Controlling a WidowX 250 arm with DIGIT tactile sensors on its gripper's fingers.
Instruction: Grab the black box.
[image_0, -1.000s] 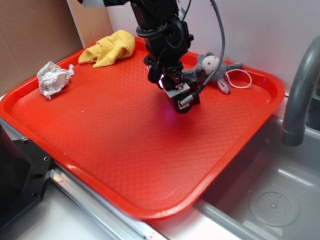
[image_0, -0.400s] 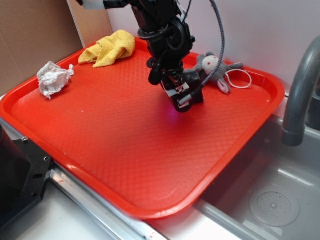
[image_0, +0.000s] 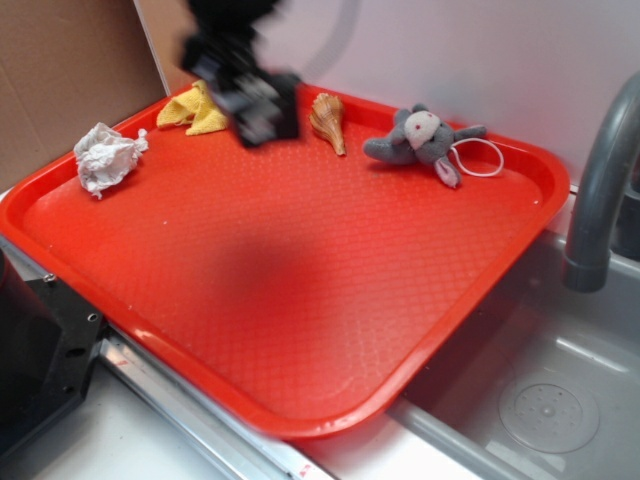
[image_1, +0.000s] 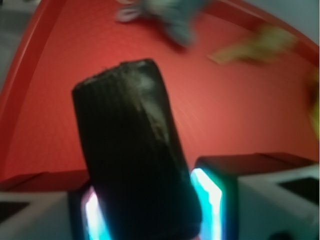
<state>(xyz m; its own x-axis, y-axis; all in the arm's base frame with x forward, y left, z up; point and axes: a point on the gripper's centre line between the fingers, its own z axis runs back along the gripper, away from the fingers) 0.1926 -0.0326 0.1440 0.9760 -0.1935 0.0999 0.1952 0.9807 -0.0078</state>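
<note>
Near cloth (image_0: 205, 112) (blurred): held black box (image_1: 132, 150).

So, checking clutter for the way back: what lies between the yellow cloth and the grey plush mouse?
In the exterior view, a tan shell-like object lies between the yellow cloth and the plush mouse; the blurred end effector hangs there too.

- Tray (image_0: 330, 300) — red plastic, fine diamond texture, faint sheen.
- Box (image_1: 132, 150) — black, ribbed, with a dull gloss (blurred).
- Mouse (image_0: 415, 138) — grey plush, soft and matt.
- Cloth (image_0: 195, 112) — yellow fabric, rumpled.
- Paper (image_0: 105, 157) — white, crumpled.
- Sink (image_0: 530, 370) — grey plastic; tap (image_0: 600, 190) smooth grey.
- Pads (image_1: 205, 195) — glowing, translucent plastic.
</note>
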